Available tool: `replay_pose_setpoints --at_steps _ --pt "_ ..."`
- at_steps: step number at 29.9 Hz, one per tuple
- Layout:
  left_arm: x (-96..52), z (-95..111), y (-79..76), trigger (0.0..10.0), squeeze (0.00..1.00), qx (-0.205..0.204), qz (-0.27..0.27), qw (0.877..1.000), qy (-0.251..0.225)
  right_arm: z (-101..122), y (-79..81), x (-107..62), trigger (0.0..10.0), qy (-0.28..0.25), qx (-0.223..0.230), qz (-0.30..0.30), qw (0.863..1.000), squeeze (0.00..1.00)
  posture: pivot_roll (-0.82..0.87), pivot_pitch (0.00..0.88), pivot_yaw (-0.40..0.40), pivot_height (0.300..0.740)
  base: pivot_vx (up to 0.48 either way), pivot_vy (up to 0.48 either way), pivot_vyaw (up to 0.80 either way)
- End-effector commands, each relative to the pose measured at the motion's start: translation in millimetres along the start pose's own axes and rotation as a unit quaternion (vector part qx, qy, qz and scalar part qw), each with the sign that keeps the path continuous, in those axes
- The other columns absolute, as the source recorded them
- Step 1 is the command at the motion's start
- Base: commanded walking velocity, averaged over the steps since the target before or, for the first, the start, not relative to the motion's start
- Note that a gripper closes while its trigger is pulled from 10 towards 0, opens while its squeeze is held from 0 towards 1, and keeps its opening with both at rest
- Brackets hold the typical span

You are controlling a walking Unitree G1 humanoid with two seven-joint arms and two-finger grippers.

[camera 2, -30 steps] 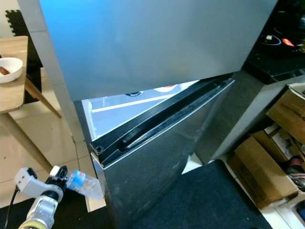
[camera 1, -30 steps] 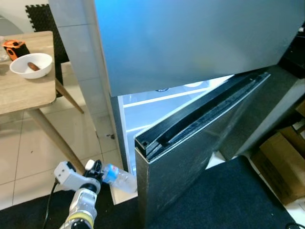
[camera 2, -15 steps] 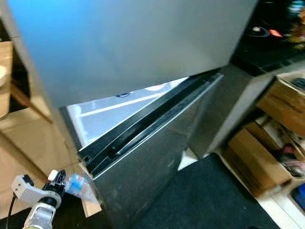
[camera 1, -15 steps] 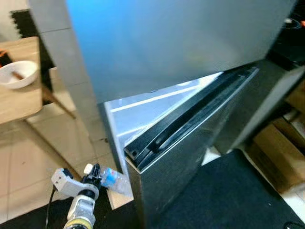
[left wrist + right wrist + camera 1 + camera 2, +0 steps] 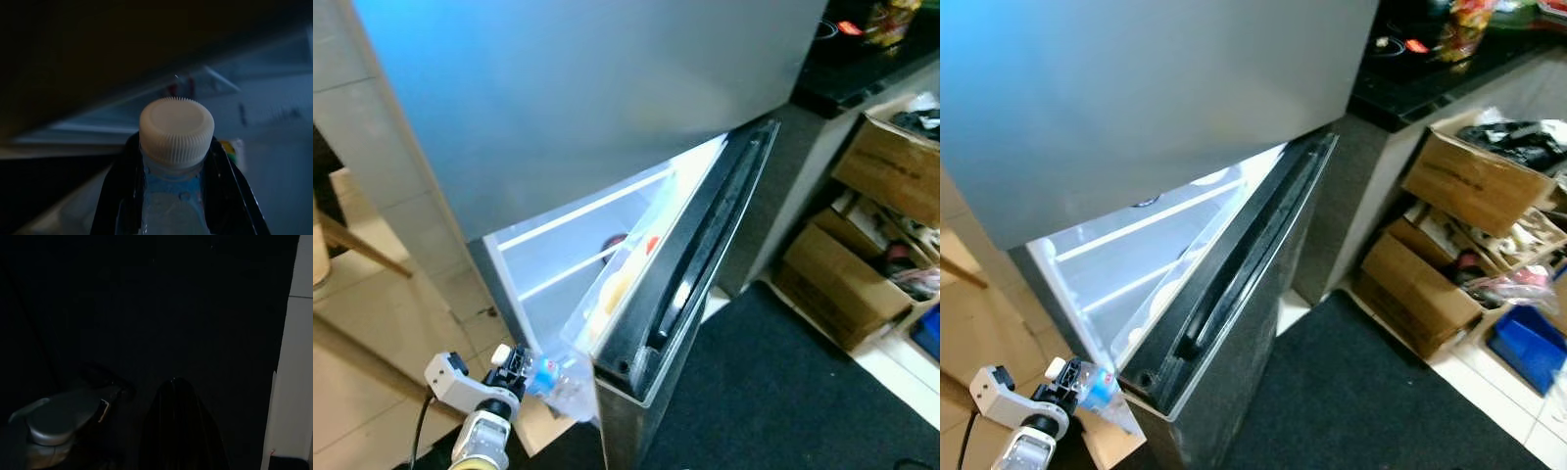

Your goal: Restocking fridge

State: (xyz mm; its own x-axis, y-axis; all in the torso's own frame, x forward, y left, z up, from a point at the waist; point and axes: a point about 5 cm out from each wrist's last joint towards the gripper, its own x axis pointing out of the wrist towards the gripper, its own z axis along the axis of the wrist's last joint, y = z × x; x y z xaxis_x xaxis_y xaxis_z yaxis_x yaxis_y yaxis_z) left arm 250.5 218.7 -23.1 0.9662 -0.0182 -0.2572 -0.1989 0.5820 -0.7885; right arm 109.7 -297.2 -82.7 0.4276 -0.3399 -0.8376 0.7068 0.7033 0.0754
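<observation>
My left gripper (image 5: 521, 368) is shut on a clear water bottle (image 5: 556, 384) with a blue label, held low beside the fridge's open lower door (image 5: 690, 294). In the left wrist view the bottle's white ribbed cap (image 5: 177, 131) points up toward the camera, with a black finger (image 5: 121, 196) on each side of the neck. The lit lower compartment (image 5: 563, 259) has white shelves. A door bin (image 5: 622, 284) holds yellow and red items. The grey upper door (image 5: 587, 88) is closed. My right gripper (image 5: 178, 431) is a dark shape in the shade.
Cardboard boxes (image 5: 1474, 176) full of clutter and a blue bin (image 5: 1528, 348) stand on the right by a dark counter (image 5: 1420, 73). A black mat (image 5: 783, 392) lies before the fridge. A wooden table leg (image 5: 357, 250) crosses the tiles at left.
The camera has swung right, so most of the table has left view. The lower door now stands wider open, showing shelves and door bin. The bottle stays in my left gripper by the door's corner.
</observation>
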Motion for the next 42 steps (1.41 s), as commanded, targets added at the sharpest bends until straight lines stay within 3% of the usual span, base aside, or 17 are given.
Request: replay_pose_setpoints --at_steps 1,10,19,25,42 --pt "-8.4 -19 5.2 10.0 0.0 -0.013 0.006 0.999 0.037 -6 -3.8 -1.1 10.0 0.012 -0.001 -0.009 1.0 0.0 -0.1 0.104 -0.024 0.74 0.0 0.0 -0.78" --pt "-26.8 -41 23.3 10.0 0.0 0.047 0.069 0.989 0.119 -5 -4.5 -1.1 10.0 0.009 -0.001 -0.014 1.0 0.0 -0.1 0.104 -0.023 0.74 0.0 0.0 -0.26" --pt "-41.0 -49 35.6 10.0 0.0 0.062 0.095 0.983 0.148 -7 -4.5 -1.2 10.0 0.013 -0.004 -0.016 1.0 0.0 -0.1 0.103 -0.025 0.74 0.0 0.0 0.0" --pt "-52.4 -58 44.6 10.0 0.0 0.089 0.126 0.97 0.189 -5 -3.9 -0.9 10.0 0.011 -0.005 -0.016 1.0 0.0 -0.1 0.1 -0.025 0.74 0.0 0.0 0.0" --pt "-59.9 -62 50.4 10.0 0.0 0.11 0.143 0.961 0.208 -8 -2.8 -1.0 10.0 0.017 -0.01 -0.013 1.0 0.0 -0.1 0.096 -0.022 0.74 -0.103 0.0 0.0"
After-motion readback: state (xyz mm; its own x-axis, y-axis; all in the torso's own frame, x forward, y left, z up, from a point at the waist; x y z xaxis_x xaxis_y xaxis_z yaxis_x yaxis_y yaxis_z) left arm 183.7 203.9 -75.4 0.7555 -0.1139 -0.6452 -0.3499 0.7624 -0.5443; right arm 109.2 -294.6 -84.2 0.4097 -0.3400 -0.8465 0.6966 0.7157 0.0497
